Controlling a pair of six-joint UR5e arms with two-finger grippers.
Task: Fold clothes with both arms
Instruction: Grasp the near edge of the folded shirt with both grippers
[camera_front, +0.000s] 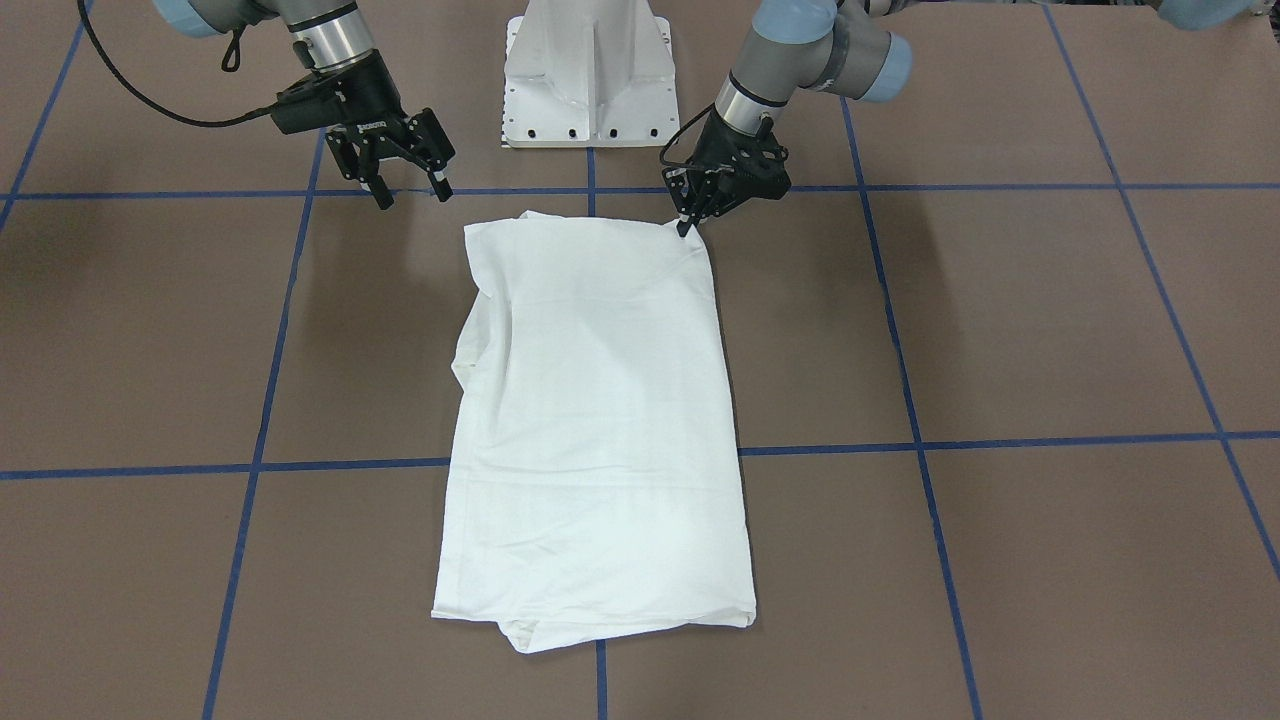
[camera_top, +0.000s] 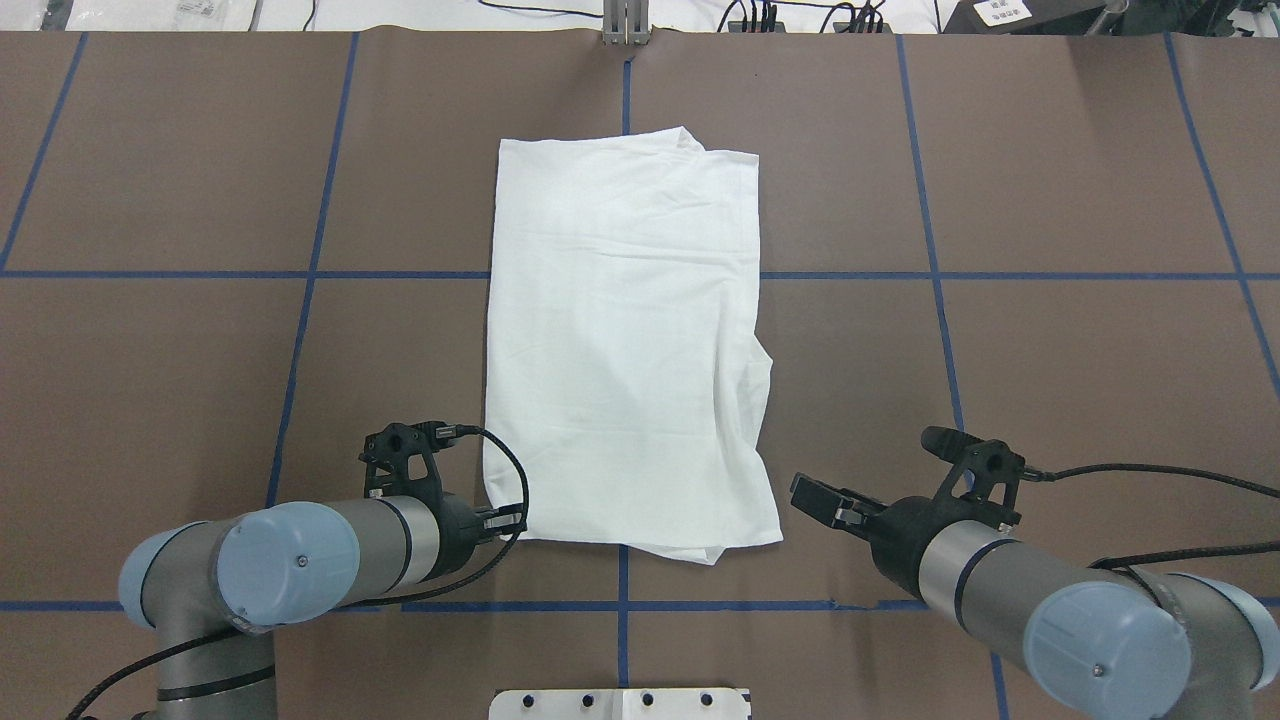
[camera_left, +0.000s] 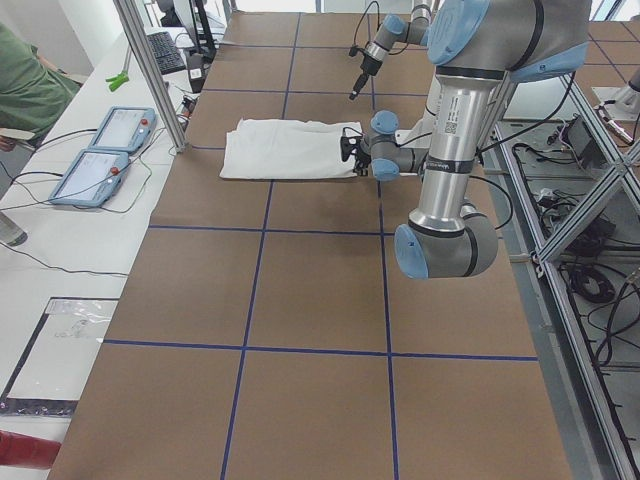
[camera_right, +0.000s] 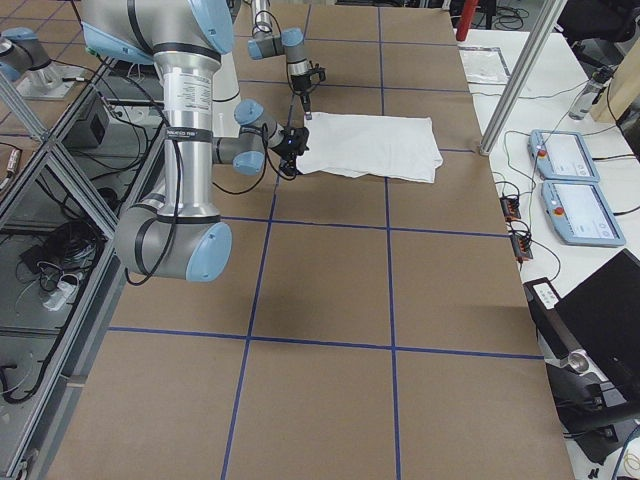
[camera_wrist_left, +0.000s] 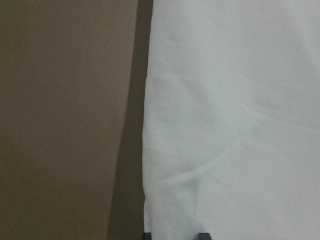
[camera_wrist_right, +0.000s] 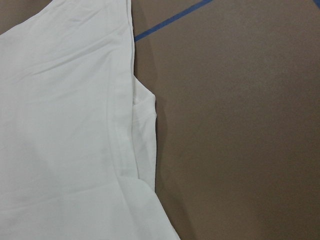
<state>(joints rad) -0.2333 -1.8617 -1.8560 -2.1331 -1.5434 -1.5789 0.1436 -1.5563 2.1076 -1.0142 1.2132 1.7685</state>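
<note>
The white T-shirt (camera_front: 600, 420) lies folded into a long rectangle on the brown table, plain side up; no printed text, collar or label shows. It also shows in the overhead view (camera_top: 625, 340). My left gripper (camera_front: 685, 226) is down at the shirt's near-left corner (camera_top: 492, 520), fingers pinched together on the cloth edge. In the left wrist view the shirt (camera_wrist_left: 230, 125) fills the right half. My right gripper (camera_front: 413, 195) is open and empty, above the table, a little outside the shirt's near-right corner (camera_top: 770, 540). The right wrist view shows the shirt's edge (camera_wrist_right: 65, 125).
The white pedestal base (camera_front: 588, 80) stands just behind the shirt's near edge. Blue tape lines (camera_top: 620, 275) cross the brown table. Two control pendants (camera_left: 100, 150) lie on the side bench beyond the table's far edge, where a person in green (camera_left: 25, 85) stands.
</note>
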